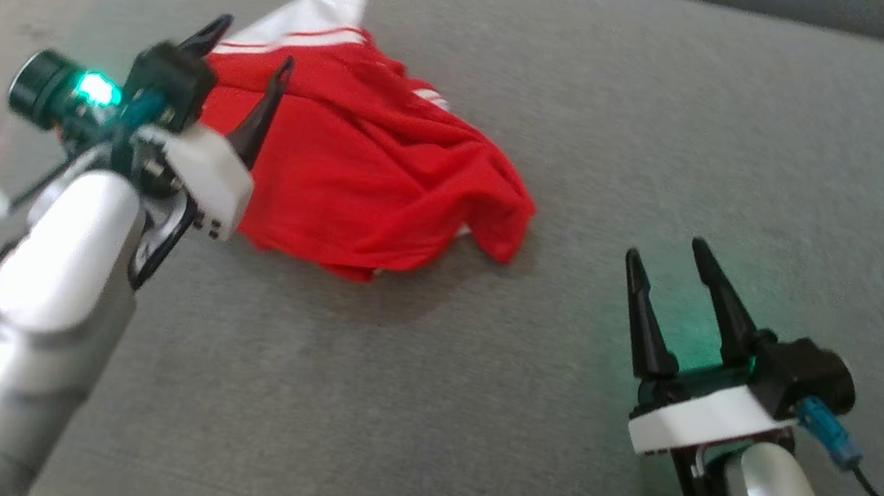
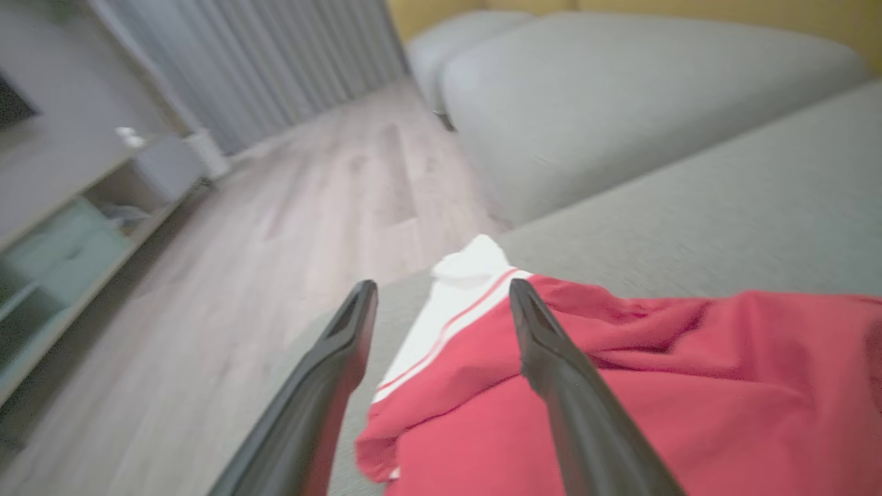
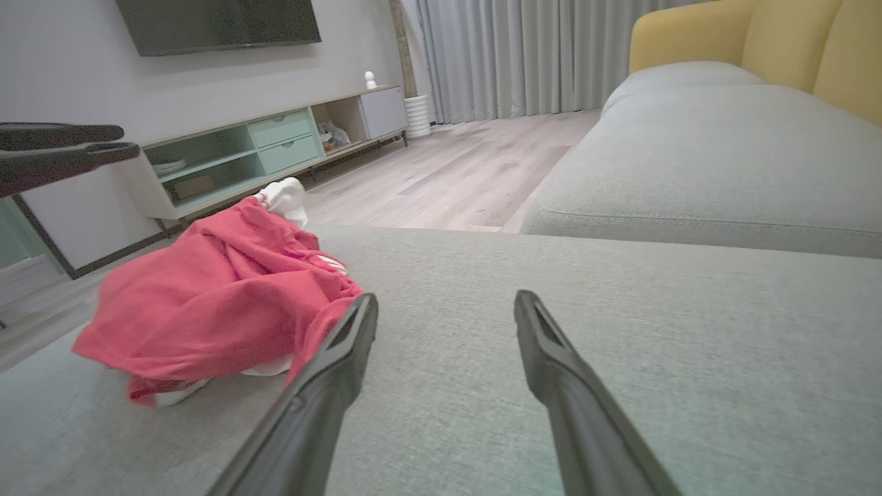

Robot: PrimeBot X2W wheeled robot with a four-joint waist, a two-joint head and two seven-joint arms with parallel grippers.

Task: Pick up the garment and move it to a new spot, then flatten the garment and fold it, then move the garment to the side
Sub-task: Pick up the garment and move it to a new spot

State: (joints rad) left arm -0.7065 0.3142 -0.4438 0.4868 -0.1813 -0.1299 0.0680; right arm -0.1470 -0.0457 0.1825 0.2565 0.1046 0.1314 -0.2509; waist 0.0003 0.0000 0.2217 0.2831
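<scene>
A crumpled red garment (image 1: 368, 166) with white striped trim lies in a heap on the grey sofa seat (image 1: 477, 383), near its left edge. My left gripper (image 1: 254, 39) hovers open over the garment's left side, near the white trim. In the left wrist view its fingers (image 2: 324, 386) straddle the white striped edge of the garment (image 2: 620, 386) with nothing between them. My right gripper (image 1: 667, 251) stands open over bare cushion, to the right of the garment and apart from it. From the right wrist, the garment (image 3: 207, 303) lies ahead to the left of the right gripper (image 3: 444, 303).
The wooden floor (image 2: 262, 227) drops away beyond the seat's left edge. A second grey cushion (image 3: 689, 158) with a yellow backrest (image 3: 758, 34) lies ahead on the right. A TV cabinet (image 3: 262, 145) stands against the far wall.
</scene>
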